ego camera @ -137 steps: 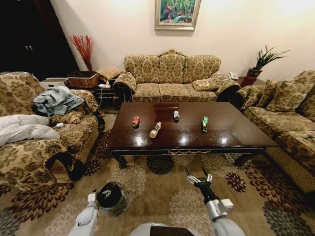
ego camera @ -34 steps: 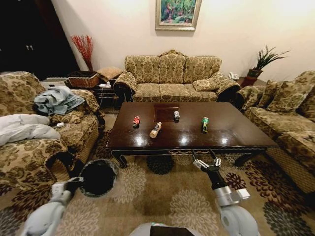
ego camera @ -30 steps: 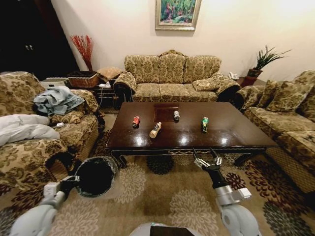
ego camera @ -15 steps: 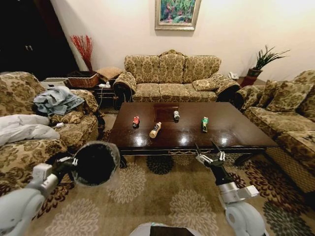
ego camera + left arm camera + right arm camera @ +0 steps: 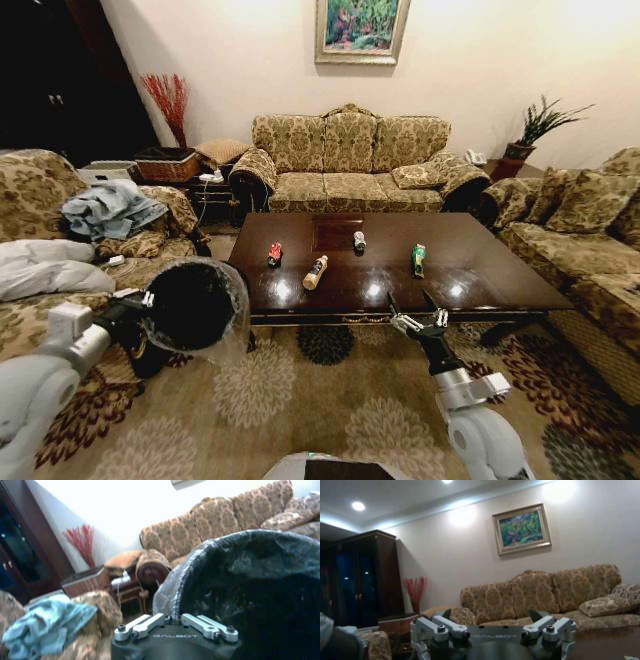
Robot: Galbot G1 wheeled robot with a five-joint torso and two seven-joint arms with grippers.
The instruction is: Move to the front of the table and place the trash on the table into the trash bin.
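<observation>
Both end effectors hang in front of me, short of the table. On my left, the left end effector [image 5: 148, 300] is clamped on the rim of the trash bin [image 5: 195, 308], holding it up off the carpet with its dark mouth tilted toward me; its translucent liner [image 5: 172, 588] bulges out just beyond my fingers. On my right, the right end effector [image 5: 418, 319] sits spread wide with nothing between its fingers, hovering just before the near edge of the table [image 5: 490, 285] and a little right of its middle.

Past that edge, on the glossy brown top, the trash lies well apart from both end effectors. Nearest is the tan bottle [image 5: 315, 272], on its side left of centre. Slightly farther back and to its left is the red can [image 5: 274, 254]. To the right, almost straight beyond my right end effector, lies the green packet [image 5: 418, 259]. Farthest is the silvery-white can [image 5: 359, 240], beside the square centre panel [image 5: 332, 234].

Behind the table stands a patterned sofa [image 5: 350, 160] against the wall.
</observation>
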